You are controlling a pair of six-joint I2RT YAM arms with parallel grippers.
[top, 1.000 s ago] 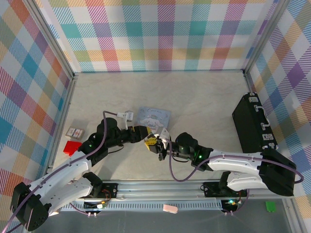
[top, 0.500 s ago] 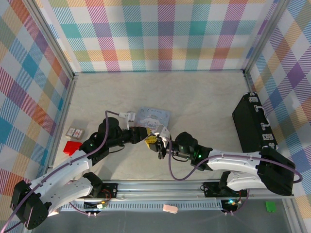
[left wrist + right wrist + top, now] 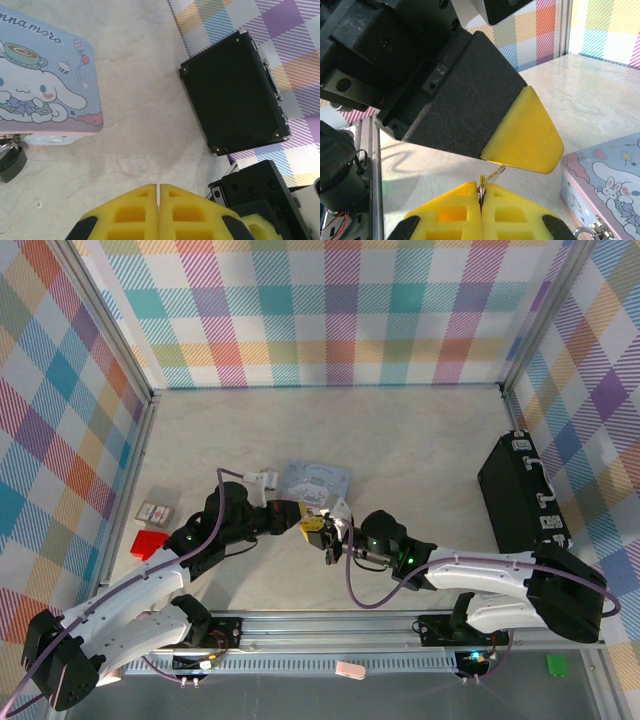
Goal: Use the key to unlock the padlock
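Pale marble-look table [image 3: 420, 440] sits inside pastel plaid walls [image 3: 340, 310], with two robot arms reaching in from its near edge and meeting tip to tip. One key [image 3: 493, 173], a tiny thin sliver of metal, pokes out of the seam of the right gripper [image 3: 481, 189], whose yellow fingers are pressed together on it. The key's long axis slants up and to the right, and its free end touches the underside of the left gripper's yellow tip. The left gripper [image 3: 158, 187] has its fingers squeezed together, with nothing visible between them. One padlock [image 3: 10, 161], small and dark, lies at the far left of the left wrist view, on the table against the near edge of the single blue cartoon-puppy tin [image 3: 45, 90]. Both grippers hover just in front of that tin, so the key probably needs to travel toward the tin's edge; which arm is nearer is unclear. One black case [image 3: 232, 92] stands well apart.
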